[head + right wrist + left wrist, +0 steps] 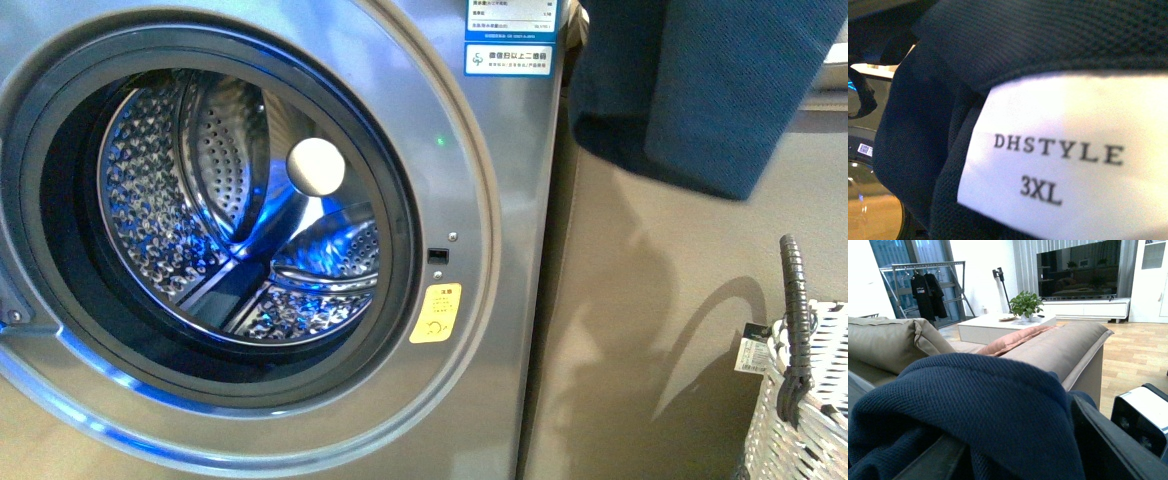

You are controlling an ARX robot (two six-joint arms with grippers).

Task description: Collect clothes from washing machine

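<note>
As the clothes point(700, 90) hang lengthwise downward, they are clearly gripped.

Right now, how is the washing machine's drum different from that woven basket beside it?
The drum is shiny perforated steel, lit blue; the basket is pale woven strips with a dark handle. The drum opens sideways toward the camera and its mouth shows whole; the basket opens upward and is cut off by the picture's edge. The drum looks empty of clothes; the basket's inside is hidden. Both are open containers.
</note>
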